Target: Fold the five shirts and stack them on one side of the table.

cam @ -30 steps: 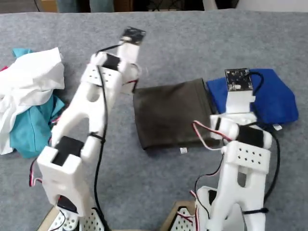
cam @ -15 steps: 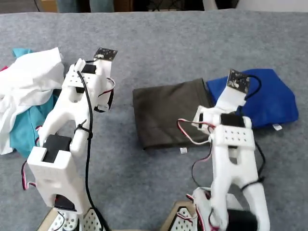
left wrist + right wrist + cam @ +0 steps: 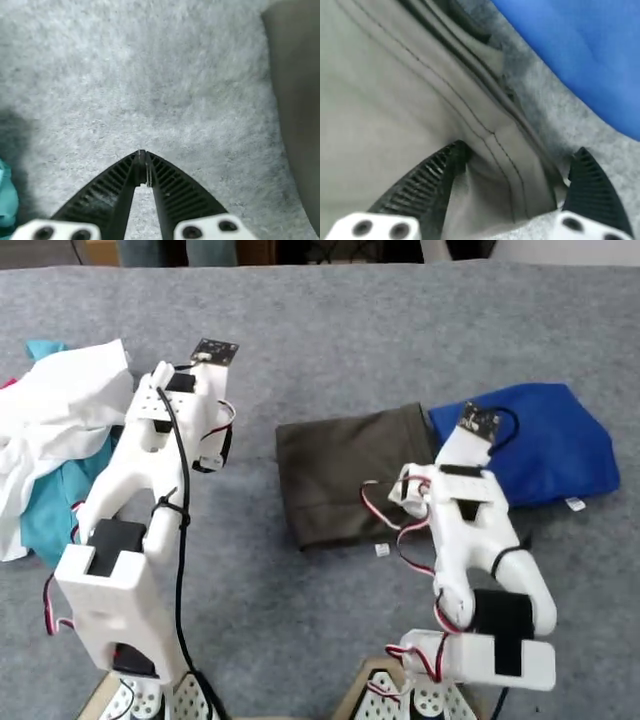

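Observation:
A folded olive shirt (image 3: 350, 475) lies mid-table, and a folded blue shirt (image 3: 545, 445) touches its right edge. A loose heap at the left holds a white shirt (image 3: 60, 410) over a teal shirt (image 3: 60, 505). My left gripper (image 3: 143, 155) is shut on nothing and hangs over bare carpet between the heap and the olive shirt (image 3: 297, 100). My right gripper (image 3: 520, 150) is open, with its fingers straddling the seamed right edge of the olive shirt (image 3: 395, 100). The blue shirt (image 3: 580, 45) lies just beyond that edge. In the high view the right arm (image 3: 465, 510) covers this edge.
Grey carpet (image 3: 400, 330) covers the table, with free room at the back and front. A small white tag (image 3: 381, 551) lies by the olive shirt's front edge, another tag (image 3: 574, 504) by the blue shirt. A sliver of red cloth (image 3: 6, 383) shows at the heap's far left.
My left arm has swung left, away from the olive shirt's far left corner, and then kept still. My right arm has come down at the olive shirt's right edge.

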Robot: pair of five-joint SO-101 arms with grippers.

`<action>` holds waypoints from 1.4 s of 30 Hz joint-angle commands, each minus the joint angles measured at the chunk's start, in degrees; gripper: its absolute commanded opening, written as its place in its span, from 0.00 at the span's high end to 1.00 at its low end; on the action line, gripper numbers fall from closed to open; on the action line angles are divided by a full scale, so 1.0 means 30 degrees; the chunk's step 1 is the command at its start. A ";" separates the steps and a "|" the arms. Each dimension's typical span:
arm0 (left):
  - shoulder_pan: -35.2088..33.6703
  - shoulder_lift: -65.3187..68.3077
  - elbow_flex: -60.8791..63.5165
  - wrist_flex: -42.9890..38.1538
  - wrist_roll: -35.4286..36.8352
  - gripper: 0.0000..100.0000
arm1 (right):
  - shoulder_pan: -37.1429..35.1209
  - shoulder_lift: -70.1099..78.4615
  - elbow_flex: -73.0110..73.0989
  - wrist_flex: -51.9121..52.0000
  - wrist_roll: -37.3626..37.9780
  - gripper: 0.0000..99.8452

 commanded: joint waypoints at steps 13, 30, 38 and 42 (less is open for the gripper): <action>-0.0044 -0.0381 -0.0161 -0.0352 0.0205 0.97 | -0.0205 0.2535 -0.2388 0.2579 0.0000 0.88; 0.0278 -0.0381 -0.1451 -0.0176 0.0381 0.97 | -0.0088 -0.0249 -0.3209 0.5744 0.0440 0.96; 0.1333 -0.0234 -0.4088 0.0850 0.2755 0.90 | -0.0088 -0.2359 -0.4000 0.6857 0.2286 0.99; 0.2388 -0.0205 -0.5553 0.0996 0.4689 0.76 | -0.0059 -0.2359 -0.3941 0.6916 0.2549 0.99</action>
